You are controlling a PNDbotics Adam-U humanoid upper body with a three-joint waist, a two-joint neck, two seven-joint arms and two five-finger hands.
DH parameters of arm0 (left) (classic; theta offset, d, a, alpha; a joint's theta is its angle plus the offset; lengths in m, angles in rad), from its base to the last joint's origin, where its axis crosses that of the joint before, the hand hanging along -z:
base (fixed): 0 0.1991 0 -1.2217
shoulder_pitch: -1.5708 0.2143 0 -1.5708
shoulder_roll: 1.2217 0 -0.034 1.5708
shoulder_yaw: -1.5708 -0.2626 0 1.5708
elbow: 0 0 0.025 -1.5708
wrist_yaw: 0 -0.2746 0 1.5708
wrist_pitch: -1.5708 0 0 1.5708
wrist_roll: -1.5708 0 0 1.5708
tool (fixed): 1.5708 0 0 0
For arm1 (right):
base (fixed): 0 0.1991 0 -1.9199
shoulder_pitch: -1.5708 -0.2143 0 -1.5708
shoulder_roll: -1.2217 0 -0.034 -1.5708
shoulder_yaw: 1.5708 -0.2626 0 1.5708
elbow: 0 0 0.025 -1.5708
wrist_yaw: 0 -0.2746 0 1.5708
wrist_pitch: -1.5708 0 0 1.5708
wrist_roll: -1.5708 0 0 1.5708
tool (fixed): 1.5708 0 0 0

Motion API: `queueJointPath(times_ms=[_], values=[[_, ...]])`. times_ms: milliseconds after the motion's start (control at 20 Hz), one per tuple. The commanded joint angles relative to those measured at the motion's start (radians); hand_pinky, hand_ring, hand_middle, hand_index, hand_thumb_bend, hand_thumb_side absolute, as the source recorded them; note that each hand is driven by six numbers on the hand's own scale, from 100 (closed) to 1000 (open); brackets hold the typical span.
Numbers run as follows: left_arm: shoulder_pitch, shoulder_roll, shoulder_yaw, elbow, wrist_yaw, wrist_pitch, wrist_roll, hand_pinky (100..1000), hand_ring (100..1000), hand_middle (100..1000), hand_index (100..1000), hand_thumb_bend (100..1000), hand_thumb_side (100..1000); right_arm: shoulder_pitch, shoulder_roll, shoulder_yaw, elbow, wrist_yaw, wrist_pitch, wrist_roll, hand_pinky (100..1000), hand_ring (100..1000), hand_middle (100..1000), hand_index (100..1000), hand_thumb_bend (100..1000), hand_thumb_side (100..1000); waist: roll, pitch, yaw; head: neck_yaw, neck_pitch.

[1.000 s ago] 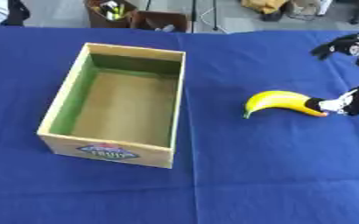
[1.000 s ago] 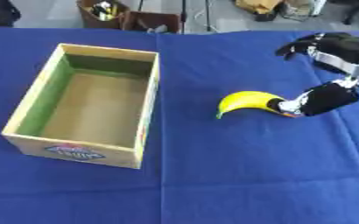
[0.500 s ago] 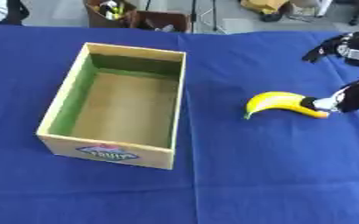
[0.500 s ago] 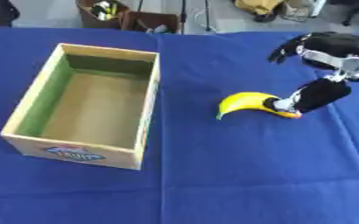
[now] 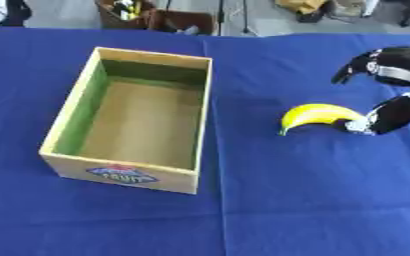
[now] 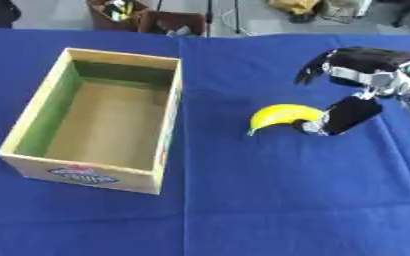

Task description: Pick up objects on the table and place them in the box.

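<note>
A yellow banana [image 6: 278, 116] lies on the blue tablecloth, right of the box, with its curve arched upward. The wooden box [image 6: 82, 175] stands open at the left with nothing inside; it has green inner walls and a fruit label on its front. My right hand [image 6: 366, 65] comes in from the right and hangs open at the banana's right end. Its thumb [image 6: 348, 114] reaches down to that end and seems to touch it, while the fingers [image 6: 312, 70] stretch out above and behind the fruit, apart from it. My left hand shows in neither view.
The blue cloth [image 6: 243, 210] covers the whole table. Beyond the far edge stand brown boxes with clutter [image 6: 121, 10] and stand legs [image 6: 210, 15] on a grey floor.
My right hand has moved left, further over the table, and down toward the banana's right end. The banana and the box have stayed in place.
</note>
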Motion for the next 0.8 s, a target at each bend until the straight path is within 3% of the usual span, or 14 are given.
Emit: queueJointPath(times_ms=[50,800], values=[[-0.013,0.008,-0.002,-0.017,0.001,-0.001,-0.002,559,687,758,913,100,1000,-0.021,-0.009,-0.001,0.019,0.02,-0.008,-0.001,834,893,758,862,394,505,0.0,-0.016,0.001,-0.008,-0.015],[-0.014,0.006,-0.003,-0.017,0.003,0.0,-0.005,557,682,757,913,100,1000,-0.042,0.026,0.0,0.131,0.064,-0.011,-0.033,833,886,755,854,345,477,0.0,-0.001,0.01,-0.028,-0.031]])
